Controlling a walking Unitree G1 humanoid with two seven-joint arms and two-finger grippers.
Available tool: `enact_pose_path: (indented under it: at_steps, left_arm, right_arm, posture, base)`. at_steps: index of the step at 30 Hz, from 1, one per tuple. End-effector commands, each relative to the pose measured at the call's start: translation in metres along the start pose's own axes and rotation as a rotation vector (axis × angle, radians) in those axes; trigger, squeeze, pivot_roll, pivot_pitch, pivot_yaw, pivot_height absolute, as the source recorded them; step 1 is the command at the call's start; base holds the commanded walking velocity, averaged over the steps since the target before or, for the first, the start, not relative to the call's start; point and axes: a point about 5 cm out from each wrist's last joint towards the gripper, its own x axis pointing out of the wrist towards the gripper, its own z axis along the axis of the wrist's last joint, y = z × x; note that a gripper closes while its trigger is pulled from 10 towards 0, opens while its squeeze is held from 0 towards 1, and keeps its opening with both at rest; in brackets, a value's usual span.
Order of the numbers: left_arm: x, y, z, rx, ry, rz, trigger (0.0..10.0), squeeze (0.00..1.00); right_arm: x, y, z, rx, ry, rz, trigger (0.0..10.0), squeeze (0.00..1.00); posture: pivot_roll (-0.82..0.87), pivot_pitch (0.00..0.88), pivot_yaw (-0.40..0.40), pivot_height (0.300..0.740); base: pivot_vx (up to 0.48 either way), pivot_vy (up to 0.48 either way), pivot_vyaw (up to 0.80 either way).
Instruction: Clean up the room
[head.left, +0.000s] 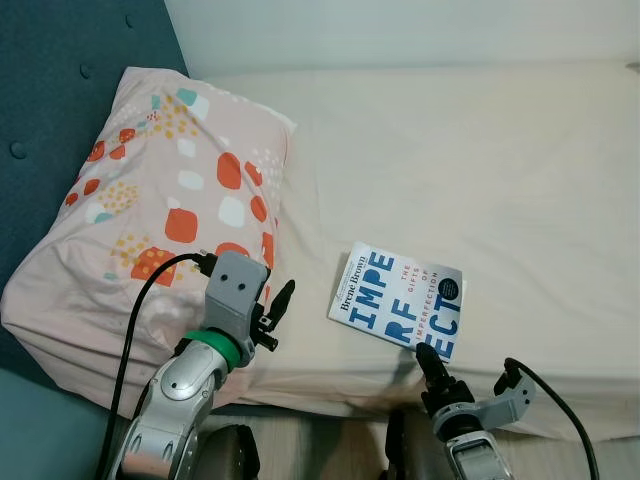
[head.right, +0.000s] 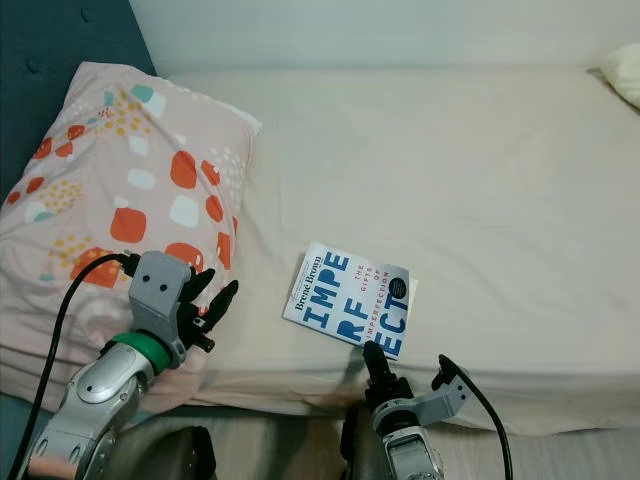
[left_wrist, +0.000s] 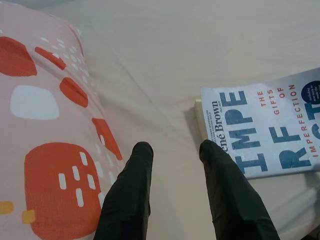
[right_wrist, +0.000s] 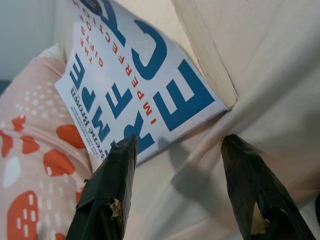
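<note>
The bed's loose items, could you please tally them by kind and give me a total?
Pillow: 2, one pink with orange and white patches, at the head of the bed, one cream, at the far right edge.
Book: 1, white with blue lettering, lying flat near the front edge.
Total: 3.

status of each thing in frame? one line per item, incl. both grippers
book: closed, flat on the bed near its front edge, cover up
pink pillow: lying at the head of the bed, beside the book, not touching it
cream pillow: on the bed at the far right edge
bed: sheet on, lightly creased
left gripper: open, holding nothing, between pillow and book
right gripper: open, at the book's near edge, holding nothing
</note>
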Motion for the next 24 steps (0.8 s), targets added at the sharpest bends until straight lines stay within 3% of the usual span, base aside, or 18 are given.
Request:
enact_pose_path:
  at_steps: [1, 10, 13, 24]
  left_arm:
    - [-0.004, 0.001, -0.006, -0.005, 0.028, -0.005, 10.0, 0.00]
    - [-0.004, 0.001, -0.005, -0.005, 0.026, -0.006, 10.0, 0.00]
    - [-0.003, 0.001, -0.006, -0.006, 0.028, -0.011, 10.0, 0.00]
    - [0.000, 0.000, -0.003, -0.006, 0.016, -0.015, 10.0, 0.00]
  right_arm:
    - [0.002, 0.015, -0.002, 0.008, 0.001, 0.091, 10.0, 0.00]
    - [-0.013, 0.009, -0.011, -0.071, 0.058, 0.073, 10.0, 0.00]
    - [-0.021, 0.019, -0.003, -0.102, 0.028, 0.111, 10.0, 0.00]
    - [-0.005, 0.004, -0.003, -0.110, 0.054, 0.053, 10.0, 0.00]
  posture:
    - [-0.04, 0.247, 0.130, 0.601]
    - [-0.05, 0.247, 0.124, 0.601]
    - [-0.06, 0.245, 0.134, 0.601]
    - [-0.05, 0.234, 0.138, 0.601]
  base:
    - [0.000, 0.000, 0.00]
    - [0.000, 0.000, 0.00]
    - [0.000, 0.000, 0.00]
    - [0.000, 0.000, 0.00]
